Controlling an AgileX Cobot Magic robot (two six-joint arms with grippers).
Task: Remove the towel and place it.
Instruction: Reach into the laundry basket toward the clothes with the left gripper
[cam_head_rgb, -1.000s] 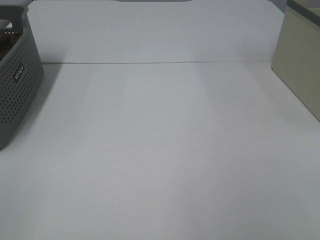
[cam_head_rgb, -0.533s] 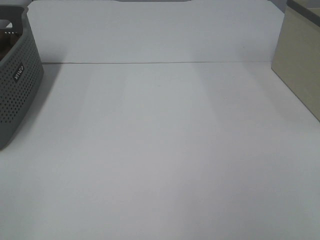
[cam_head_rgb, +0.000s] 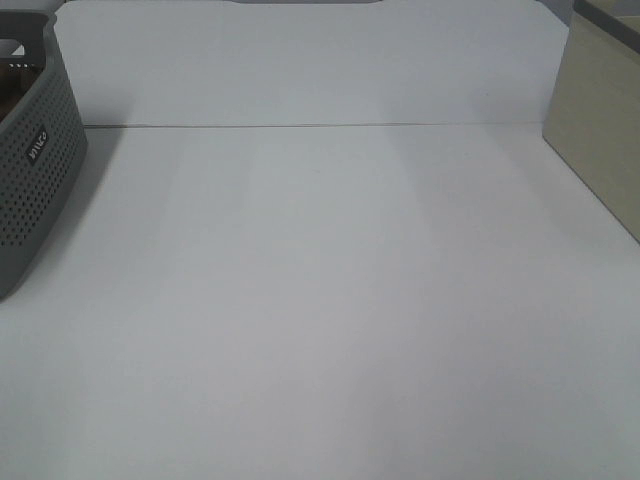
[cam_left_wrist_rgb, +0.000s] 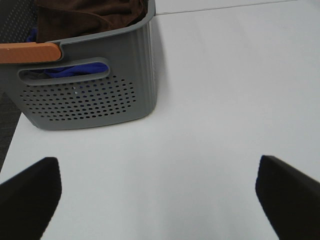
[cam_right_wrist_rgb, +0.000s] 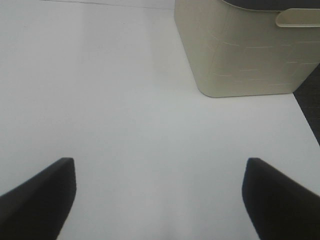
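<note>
Inside the grey basket (cam_left_wrist_rgb: 100, 100), towel (cam_left_wrist_rgb: 85, 12) crumpled, long axis seemingly hidden; left tool (cam_left_wrist_rgb: 156, 160), right tool (cam_right_wrist_rgb: 159, 160) spread.

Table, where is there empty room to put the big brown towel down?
The whole white table between the grey basket on the left and the beige bin on the right is bare, right up to the back wall. Only the basket is crowded: the towel and blue cloth fill it.

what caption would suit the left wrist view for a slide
Open left end effector facing the grey perforated basket holding the brown towel.
</note>
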